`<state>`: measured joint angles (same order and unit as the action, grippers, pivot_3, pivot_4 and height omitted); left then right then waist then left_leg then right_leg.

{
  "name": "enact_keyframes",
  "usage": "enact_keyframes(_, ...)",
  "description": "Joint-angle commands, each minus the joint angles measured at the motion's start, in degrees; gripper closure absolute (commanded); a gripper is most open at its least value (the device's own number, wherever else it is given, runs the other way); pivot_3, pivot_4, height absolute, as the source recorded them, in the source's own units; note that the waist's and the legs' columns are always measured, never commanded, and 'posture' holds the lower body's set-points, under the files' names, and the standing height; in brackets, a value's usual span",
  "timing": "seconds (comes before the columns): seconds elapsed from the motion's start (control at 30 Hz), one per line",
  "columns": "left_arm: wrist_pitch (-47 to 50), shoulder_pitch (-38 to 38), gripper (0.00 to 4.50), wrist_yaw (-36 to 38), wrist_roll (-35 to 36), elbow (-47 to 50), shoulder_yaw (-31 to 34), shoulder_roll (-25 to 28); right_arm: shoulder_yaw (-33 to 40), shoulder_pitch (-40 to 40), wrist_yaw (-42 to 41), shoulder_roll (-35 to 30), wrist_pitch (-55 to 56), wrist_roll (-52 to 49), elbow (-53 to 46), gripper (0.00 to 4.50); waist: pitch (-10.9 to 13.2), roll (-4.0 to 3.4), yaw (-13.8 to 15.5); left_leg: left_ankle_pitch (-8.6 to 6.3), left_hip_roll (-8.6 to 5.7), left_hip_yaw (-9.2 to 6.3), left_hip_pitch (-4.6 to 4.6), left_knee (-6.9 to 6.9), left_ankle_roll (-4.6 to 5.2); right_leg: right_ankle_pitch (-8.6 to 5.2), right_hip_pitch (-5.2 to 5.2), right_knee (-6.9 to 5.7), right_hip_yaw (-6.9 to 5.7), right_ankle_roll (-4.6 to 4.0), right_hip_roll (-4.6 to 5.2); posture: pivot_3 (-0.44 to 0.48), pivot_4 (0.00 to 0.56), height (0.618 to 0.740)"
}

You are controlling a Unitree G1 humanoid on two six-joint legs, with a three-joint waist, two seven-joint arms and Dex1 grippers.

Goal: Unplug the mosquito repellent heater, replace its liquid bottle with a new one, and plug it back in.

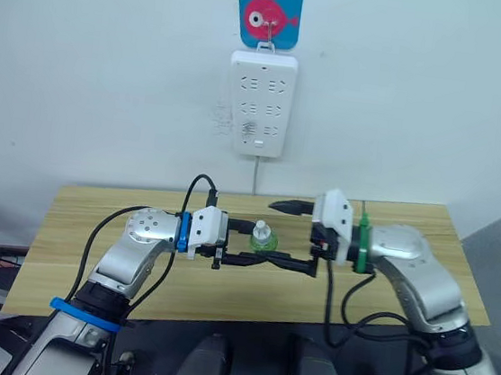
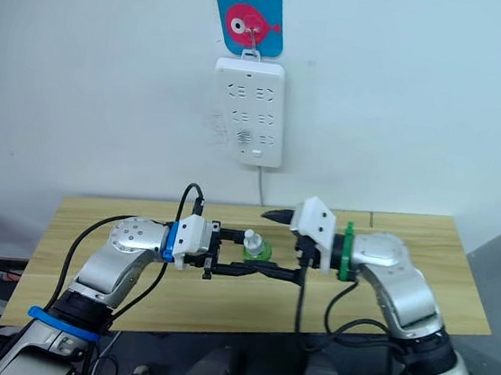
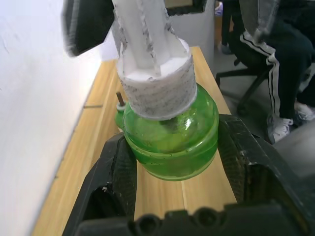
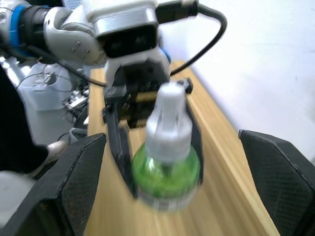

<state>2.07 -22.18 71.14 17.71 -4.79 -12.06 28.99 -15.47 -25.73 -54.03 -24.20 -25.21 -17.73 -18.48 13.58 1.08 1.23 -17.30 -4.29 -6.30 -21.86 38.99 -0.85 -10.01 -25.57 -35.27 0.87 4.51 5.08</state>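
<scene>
The left gripper (image 1: pixel 257 247) is clamping the green liquid bottle (image 1: pixel 264 238) between its 2 black fingers (image 3: pixel 114 177), holding it upright above the wooden table (image 1: pixel 94 206), with the white cap pointing up. The right gripper (image 1: pixel 297 236) is sitting just beside the bottle on the opposite side, its fingers (image 4: pixel 69 177) spread wide with 1 on each side of the bottle, not touching it. A second green bottle (image 3: pixel 119 115) is standing on the table just behind the held one. Well above the bottle, a white power strip (image 1: pixel 259 103) is hanging on the wall under a blue fish hook plate (image 1: pixel 269 12).
</scene>
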Motion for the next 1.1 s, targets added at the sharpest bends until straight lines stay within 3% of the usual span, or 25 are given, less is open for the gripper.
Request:
enact_keyframes(0.03, -1.3, -1.2, 2.3, 0.6, -0.1, 0.4, -0.2, -0.7, -0.8, -2.0, 4.4, 4.0, -0.9, 0.2, -0.1, 0.01, 0.0, 0.0, -0.1, 0.0, 0.01, -0.01, 0.01, 0.0, 0.0, 0.0, 0.0, -0.01, -0.01, 0.0, 0.0, 0.07, 0.191, 0.74)
enact_keyframes(0.2, -1.4, -1.5, 2.3, 1.1, -0.3, 0.4, -0.5, -1.3, -0.9, -2.3, 6.6, 3.6, 1.0, 3.6, 2.6, 0.01, 0.0, 0.01, 0.1, 0.0, -0.02, -0.03, 0.0, 0.0, 0.0, 0.0, 0.02, 0.0, -0.02, 0.0, 0.02, 0.07, 0.191, 0.74)
enact_keyframes(0.57, -2.7, -1.5, 2.3, 1.3, -0.8, -1.3, 0.4, -1.2, 6.0, 4.2, -0.9, -10.5, -3.9, -4.3, -6.6, 0.01, 0.0, 0.02, 0.0, 0.0, -0.02, 0.01, 0.02, 0.0, 0.01, 0.0, 0.04, -0.01, -0.04, 0.0, -0.02, 0.073, 0.195, 0.74)
enact_keyframes(0.67, -2.8, -1.4, 2.3, 1.2, -0.9, -1.3, 0.3, -1.3, 4.2, 3.7, -0.1, -8.1, -6.2, -6.8, -8.0, 0.01, 0.0, 0.02, -0.2, 0.0, -0.01, 0.03, 0.02, 0.0, 0.01, 0.0, 0.04, -0.01, -0.03, 0.0, -0.04, 0.081, 0.197, 0.74)
enact_keyframes(0.83, -2.6, -1.8, 2.3, 1.4, -0.8, -1.1, 0.3, -1.3, 0.3, 1.0, 6.3, -0.1, -5.0, -2.6, -3.8, 0.01, 0.0, 0.02, -0.3, 0.0, 0.0, 0.01, 0.03, -0.01, 0.01, 0.0, 0.02, -0.05, -0.02, 0.0, -0.04, 0.085, 0.201, 0.74)
enact_keyframes(1.1, -1.1, -1.7, 2.3, 2.1, -0.2, 0.2, 0.3, -0.6, 0.3, 1.0, 8.6, 1.7, -2.7, 0.7, -0.4, 0.01, 0.0, 0.03, 0.1, 0.0, -0.03, -0.03, 0.01, 0.04, 0.0, 0.0, 0.02, -0.05, -0.03, 0.0, 0.01, 0.095, 0.198, 0.74)
